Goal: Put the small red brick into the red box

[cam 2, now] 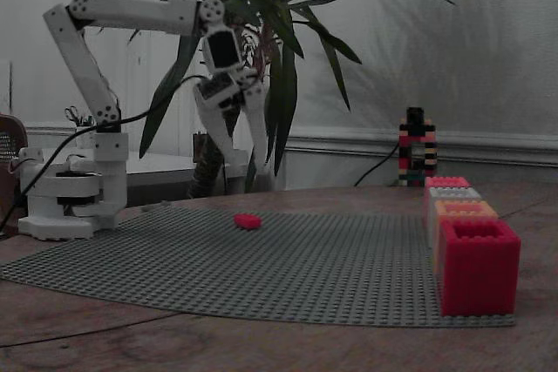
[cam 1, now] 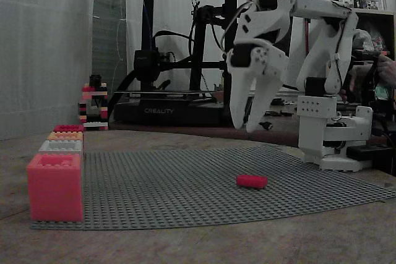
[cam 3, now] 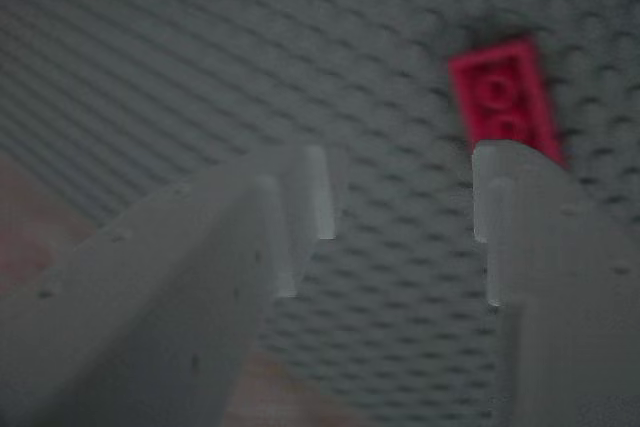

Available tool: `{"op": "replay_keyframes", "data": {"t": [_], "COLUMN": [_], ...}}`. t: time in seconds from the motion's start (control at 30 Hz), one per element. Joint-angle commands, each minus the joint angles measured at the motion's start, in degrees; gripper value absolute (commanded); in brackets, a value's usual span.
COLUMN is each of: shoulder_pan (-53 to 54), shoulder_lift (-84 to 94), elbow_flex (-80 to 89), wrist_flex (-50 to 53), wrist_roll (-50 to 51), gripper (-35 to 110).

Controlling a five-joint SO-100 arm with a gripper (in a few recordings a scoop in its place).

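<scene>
The small red brick [cam 1: 252, 181] [cam 2: 248, 221] lies flat on the grey studded baseplate [cam 1: 185, 196]. My white gripper [cam 1: 245, 127] [cam 2: 244, 176] hangs open well above it, holding nothing. In the wrist view the gripper [cam 3: 400, 227] points down at the plate. There the brick [cam 3: 505, 97] sits just beyond the right fingertip [cam 3: 500, 217], which covers its near end. The red box [cam 2: 478, 266] [cam 1: 68, 128], deep crimson with a studded rim, stands at one end of a row of boxes along the plate's edge, far from the gripper.
The row also holds an orange box [cam 2: 465, 209], a pale grey box [cam 2: 453, 193] and a coral-pink box [cam 1: 54, 187]. A black-and-red brick tower [cam 1: 93, 103] stands behind the row. A 3D printer [cam 1: 185, 60] stands in the background, and the arm's base [cam 1: 328, 134] borders the plate.
</scene>
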Motion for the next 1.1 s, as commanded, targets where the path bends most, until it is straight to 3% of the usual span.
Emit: {"op": "replay_keyframes", "data": {"t": [0.0, 0.43, 1.07], "shoulder_pan": [-3.96, -8.09, -7.65], "shoulder_lift": [-2.99, -6.77, -13.54], "elbow_flex": [-3.43, -5.89, -5.45], "wrist_flex": [0.97, 5.45, -0.44], "wrist_roll": [-4.31, -6.24, -3.69], "gripper": [12, 19, 24]}}
